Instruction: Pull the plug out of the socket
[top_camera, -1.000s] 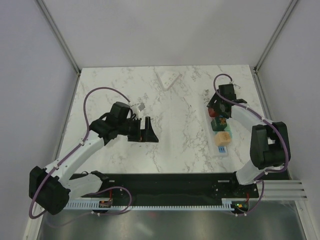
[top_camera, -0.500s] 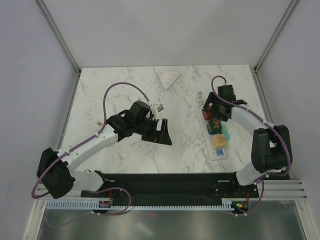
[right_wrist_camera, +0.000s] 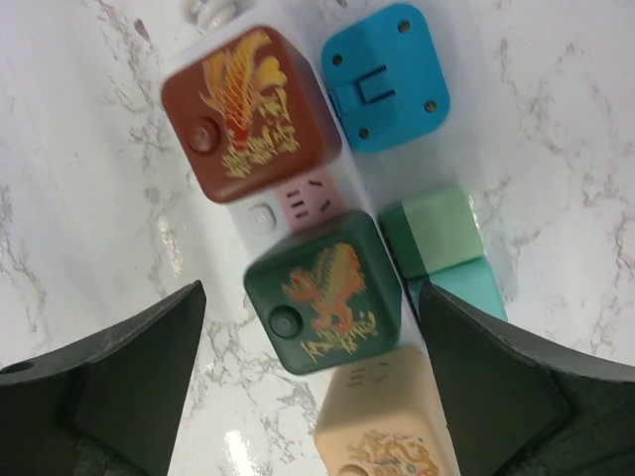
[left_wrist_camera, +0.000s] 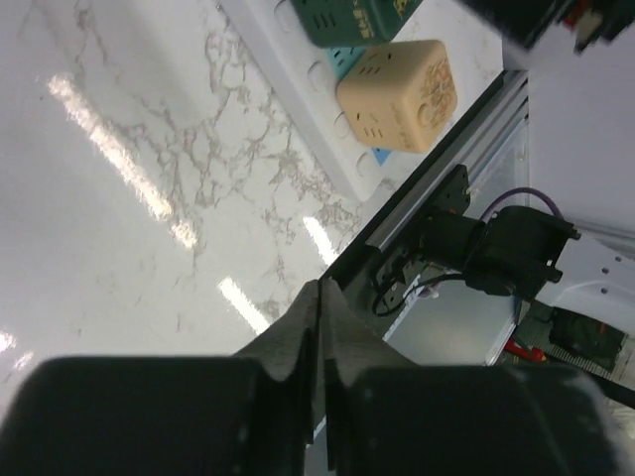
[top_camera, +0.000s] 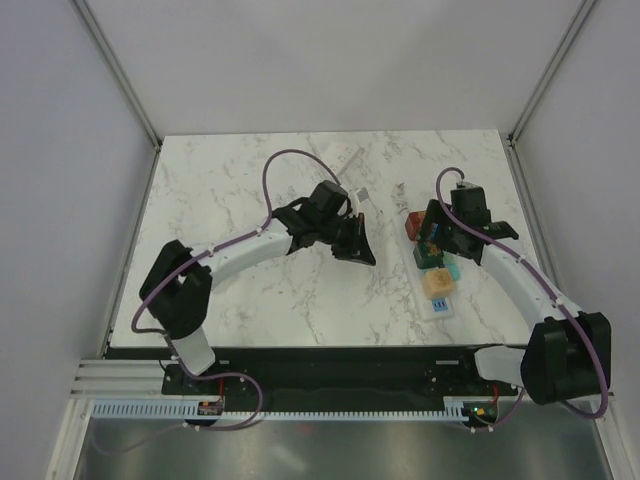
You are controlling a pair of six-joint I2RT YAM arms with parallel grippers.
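Observation:
A white socket strip (right_wrist_camera: 260, 216) lies on the marble at the right, also seen as the strip (top_camera: 440, 305) from above. Plugged into it in a row are a red-brown plug (right_wrist_camera: 248, 114), a dark green plug (right_wrist_camera: 322, 293) and a beige plug (right_wrist_camera: 387, 426). A blue plug (right_wrist_camera: 387, 77) and green and teal blocks (right_wrist_camera: 446, 248) sit on its other side. My right gripper (right_wrist_camera: 312, 288) hangs open above the strip, its fingers straddling the dark green plug without touching it. My left gripper (left_wrist_camera: 319, 290) is shut on nothing, just left of the strip (left_wrist_camera: 298, 99).
The left arm (top_camera: 250, 245) reaches across the middle of the table, its purple cable (top_camera: 290, 160) arching behind it. A black rail (top_camera: 330, 365) runs along the near table edge. Grey walls stand close on both sides.
The left arm swung right toward the strip and its gripper went from open to shut. The right gripper shifted nearer along the strip, over the dark green plug, opening a little wider.

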